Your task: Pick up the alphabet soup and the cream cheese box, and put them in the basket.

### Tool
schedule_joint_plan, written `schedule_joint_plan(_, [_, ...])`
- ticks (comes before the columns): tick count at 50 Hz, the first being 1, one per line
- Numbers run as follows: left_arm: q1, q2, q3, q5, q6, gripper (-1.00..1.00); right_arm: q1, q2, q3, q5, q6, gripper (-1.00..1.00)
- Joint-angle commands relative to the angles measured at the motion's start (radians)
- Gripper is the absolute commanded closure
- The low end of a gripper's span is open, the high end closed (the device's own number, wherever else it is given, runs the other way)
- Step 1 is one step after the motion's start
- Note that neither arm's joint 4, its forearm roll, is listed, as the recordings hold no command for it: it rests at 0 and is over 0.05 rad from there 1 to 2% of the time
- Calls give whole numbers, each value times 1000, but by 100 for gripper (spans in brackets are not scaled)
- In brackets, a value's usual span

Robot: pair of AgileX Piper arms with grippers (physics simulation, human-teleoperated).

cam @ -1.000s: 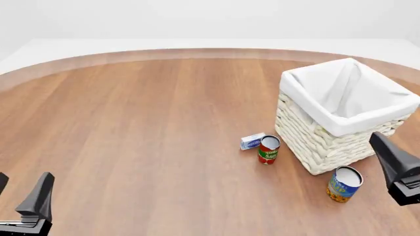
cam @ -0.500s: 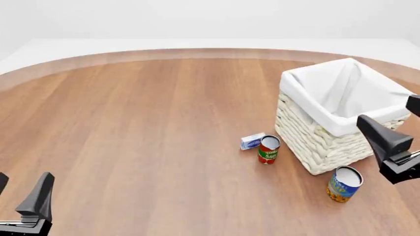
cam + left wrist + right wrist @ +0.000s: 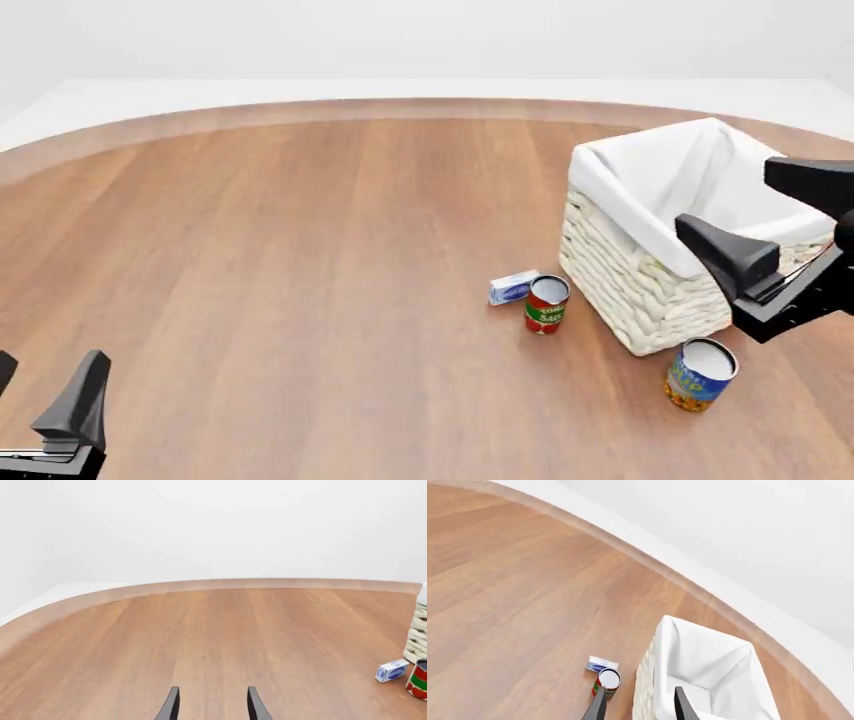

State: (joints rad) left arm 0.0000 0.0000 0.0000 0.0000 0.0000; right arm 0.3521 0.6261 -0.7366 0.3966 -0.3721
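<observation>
Bright, even, diffuse light throughout, only faint soft shadows, no glare, sharp edge to edge without distortion.

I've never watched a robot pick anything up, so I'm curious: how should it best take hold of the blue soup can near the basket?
Probably from straight above, closing the right gripper across the round sides just under the white top. The blue soup can stands upright on the table, and the basket stands close on its far side, so a sideways approach looks tighter.
</observation>
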Motion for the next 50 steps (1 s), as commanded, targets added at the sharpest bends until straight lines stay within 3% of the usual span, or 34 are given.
schedule_joint_plan(1, [0,0,0,0,0,-100,38,92,-51,-21,-57,-100])
schedule_joint_plan(8, [0,0,0,0,0,-100,96,148,-71,-5,-107,-100])
schedule_joint_plan(17, [0,0,0,0,0,-100,108,184,-65,-12,-175,-100])
schedule_joint_plan(27, [0,0,0,0,0,-100,130,232,-116,-7,-202,-100])
schedule_joint_plan(39, [0,0,0,0,0,-100,168,283,-125,-5,-273,-100])
schedule_joint_plan(50, [0,0,0,0,0,-100,198,308,-124,-4,-286,-100])
